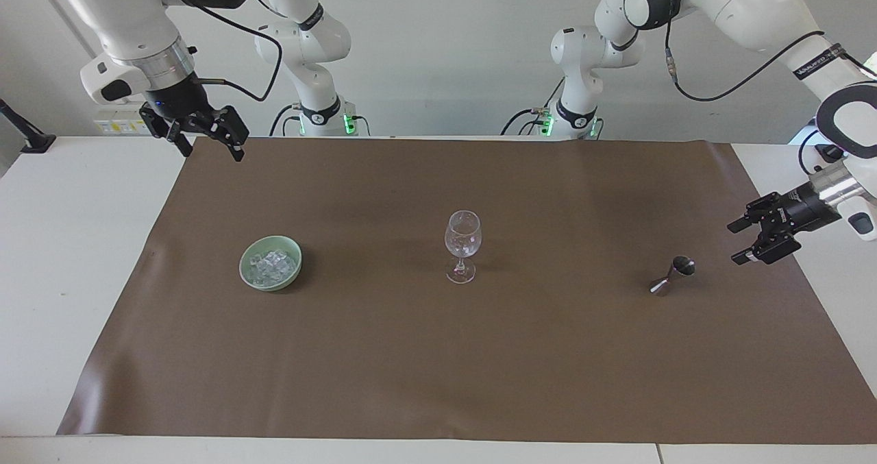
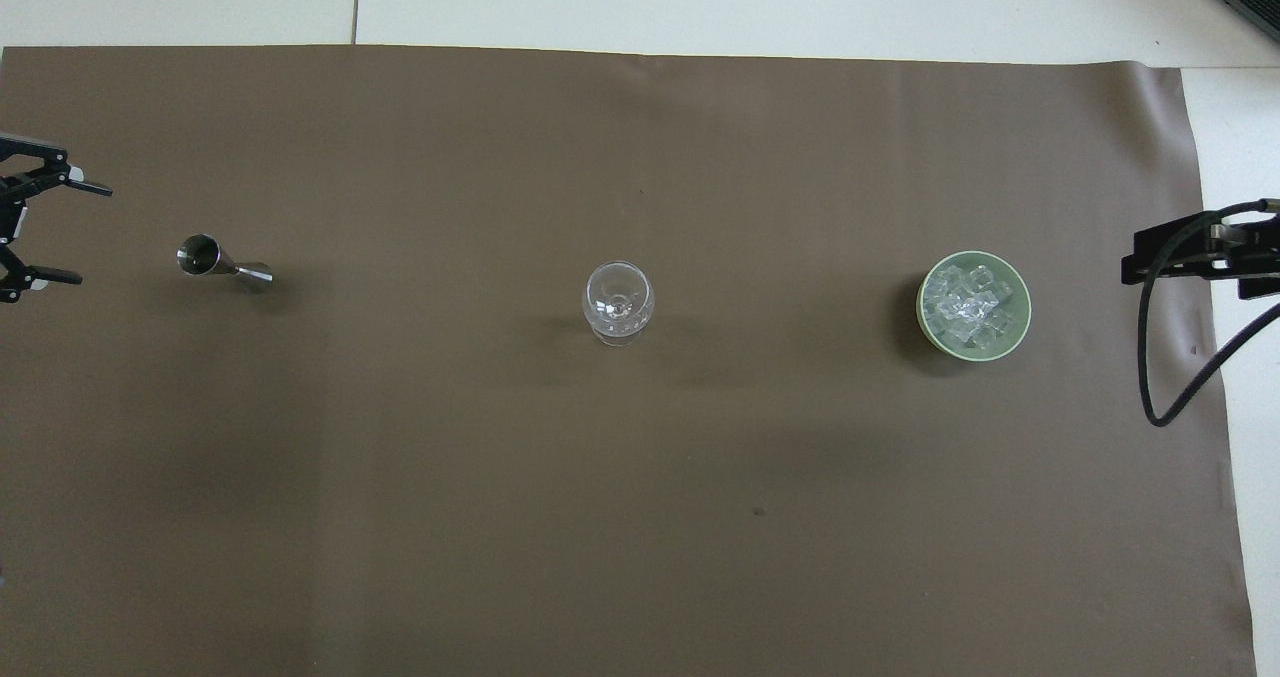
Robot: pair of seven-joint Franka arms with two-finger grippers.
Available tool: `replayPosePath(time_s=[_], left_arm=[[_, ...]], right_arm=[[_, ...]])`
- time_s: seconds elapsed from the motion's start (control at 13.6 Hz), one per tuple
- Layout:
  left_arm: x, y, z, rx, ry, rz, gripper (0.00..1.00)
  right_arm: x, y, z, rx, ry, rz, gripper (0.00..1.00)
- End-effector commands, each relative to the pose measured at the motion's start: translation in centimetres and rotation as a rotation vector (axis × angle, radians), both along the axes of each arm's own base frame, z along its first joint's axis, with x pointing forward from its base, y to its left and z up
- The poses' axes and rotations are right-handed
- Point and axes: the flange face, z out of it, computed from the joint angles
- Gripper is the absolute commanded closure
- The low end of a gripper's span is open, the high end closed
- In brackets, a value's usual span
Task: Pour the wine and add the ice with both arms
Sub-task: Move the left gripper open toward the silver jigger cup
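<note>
On the brown mat [image 1: 438, 354] that covers the white table [image 1: 68, 245], three things stand in a row across the robots' reach, well apart from one another, which looks meant to give each arm its own job. A clear stemmed wine glass [image 1: 463, 245] stands upright in the middle, where either arm could reach it. Toward the right arm's end sits a pale green ceramic bowl [image 1: 270, 262] holding the ice [image 1: 273, 266], a heap of small clear cubes. Toward the left arm's end is a small steel hourglass-shaped jigger [image 1: 672, 275], seemingly standing upright, its open cup uppermost. The left gripper [image 1: 745, 240] hangs well above the table beside the jigger, over the mat's edge, with its fingers spread apart and holding nothing, turned sideways toward the measure; this reads as lining up for a side grasp on the narrow waist. The right gripper [image 1: 211, 142] is raised over the mat's edge at its own end, released and empty as well, and appears to be waiting. Neither pouring nor icing seems begun, though a few glints low in the glass cannot be made out.
</note>
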Motion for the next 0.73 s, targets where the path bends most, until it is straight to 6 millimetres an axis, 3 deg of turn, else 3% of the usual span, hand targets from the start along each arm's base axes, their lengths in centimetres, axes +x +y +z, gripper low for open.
replayPosePath(time_s=[0.0,0.22,0.66], left_arm=[[-0.6,0.5,-2.0,-0.080,0.068,0.095,0.00],[-2.2,2.9,-4.4,-0.190,0.079,0.209,0.00],[-2.5,4.1,-7.3,-0.315,0.122,0.359,0.00]], right_arm=[[-0.6,-0.3,0.2,0.007,0.003,0.013,0.00],[-0.6,-0.3,0.2,0.007,0.003,0.013,0.00],[-0.6,-0.3,0.2,0.007,0.003,0.013,0.00]])
